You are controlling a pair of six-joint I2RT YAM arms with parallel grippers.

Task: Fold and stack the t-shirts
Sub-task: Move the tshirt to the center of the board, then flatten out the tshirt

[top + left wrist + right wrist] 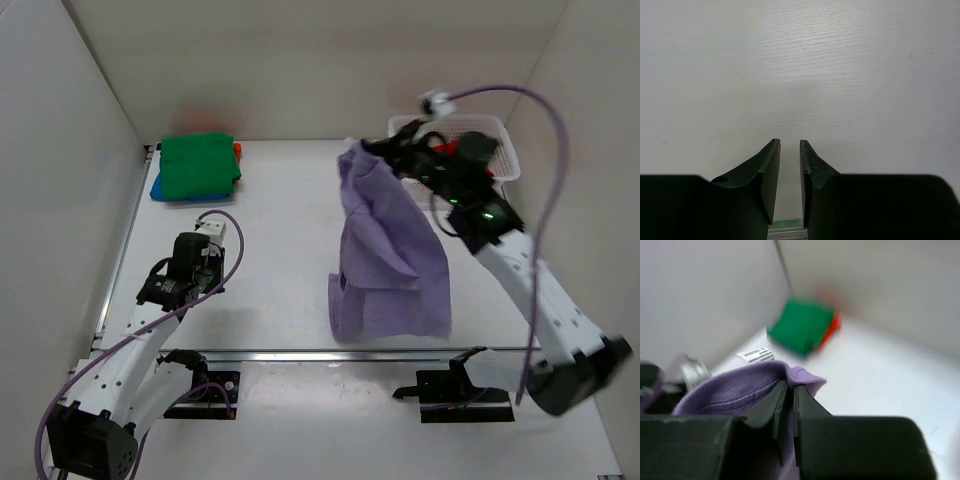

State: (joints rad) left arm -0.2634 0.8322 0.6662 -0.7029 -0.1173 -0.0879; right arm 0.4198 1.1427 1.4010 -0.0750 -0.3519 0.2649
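The right gripper (pixel 788 385) is clamped on the collar of the lavender t-shirt (pixel 385 250), holding it high at about one o'clock, I'd guess so it hangs straight for laying out. The left gripper (pixel 790 145) hovers at eight o'clock, jaws slightly apart and empty. The green t-shirt (pixel 198 165) tops the folded pile at ten o'clock.

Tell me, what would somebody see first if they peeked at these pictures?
The purple t-shirt, dangling over the middle of the table from the robot's right hand, which pinches its top edge up high. Next comes the bright green t-shirt on top of a neat folded pile in the far left corner.
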